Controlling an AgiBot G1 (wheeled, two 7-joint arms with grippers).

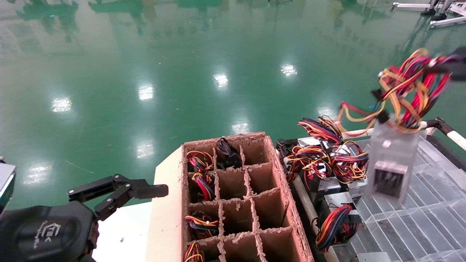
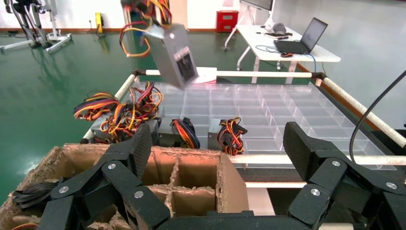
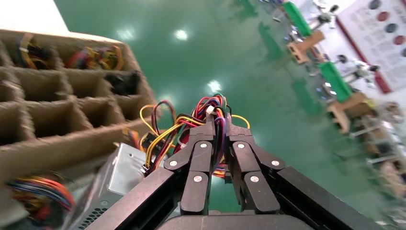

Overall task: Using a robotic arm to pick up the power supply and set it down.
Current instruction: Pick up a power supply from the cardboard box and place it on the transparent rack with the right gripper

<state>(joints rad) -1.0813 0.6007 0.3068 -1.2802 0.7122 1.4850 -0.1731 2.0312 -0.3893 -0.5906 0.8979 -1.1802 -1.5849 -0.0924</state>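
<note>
A silver-grey power supply [image 1: 392, 160] hangs in the air by its red, yellow and black wire bundle [image 1: 411, 87], above the clear divided tray [image 1: 429, 218]. My right gripper [image 1: 459, 63] sits at the far right edge of the head view. In the right wrist view it [image 3: 219, 122] is shut on the wires, and the metal box [image 3: 112, 184] dangles below. The left wrist view shows the same unit [image 2: 174, 55] tilted over the tray [image 2: 268, 105]. My left gripper [image 1: 120, 191] is parked low on the left, open and empty [image 2: 218, 143].
A brown cardboard divider box [image 1: 289, 196] stands in the middle, with wire bundles in some cells. Several more power supplies [image 1: 324, 160] with tangled wires lie between the box and the tray. A white rail [image 2: 354, 103] borders the tray. Green floor lies beyond.
</note>
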